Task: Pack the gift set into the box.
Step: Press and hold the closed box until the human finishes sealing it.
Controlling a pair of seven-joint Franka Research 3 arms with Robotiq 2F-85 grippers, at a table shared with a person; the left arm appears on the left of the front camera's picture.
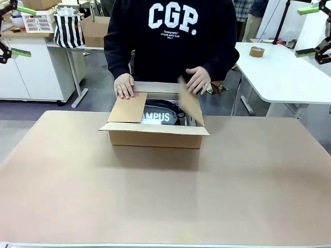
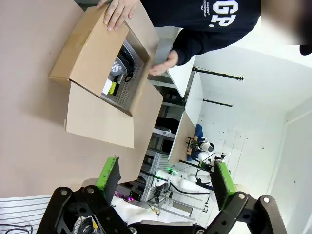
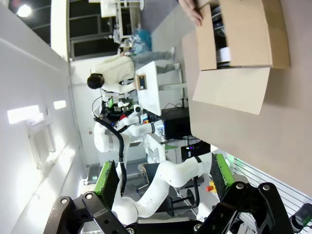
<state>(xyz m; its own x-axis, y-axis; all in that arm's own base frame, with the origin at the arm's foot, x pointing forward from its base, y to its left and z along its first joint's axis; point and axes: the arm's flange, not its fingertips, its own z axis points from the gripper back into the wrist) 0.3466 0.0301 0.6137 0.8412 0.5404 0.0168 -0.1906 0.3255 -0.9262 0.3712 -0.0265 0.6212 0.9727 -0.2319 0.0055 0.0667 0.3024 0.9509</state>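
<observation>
Left gripper (image 2: 165,165), right gripper (image 3: 164,165) spread; person's hand (image 1: 124,85) on box (image 1: 155,138)

Lab workspace, white worktable (image 1: 282,77), white cabinet (image 1: 26,75), tape roll (image 1: 257,51)

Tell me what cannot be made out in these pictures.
Front view: a flap of the shallow brown cardboard box covers the first white letters on the flat black gift set.
Right wrist view: box flaps hide most of the set.
Left wrist view: small print on the black sweatshirt is unreadable.
</observation>
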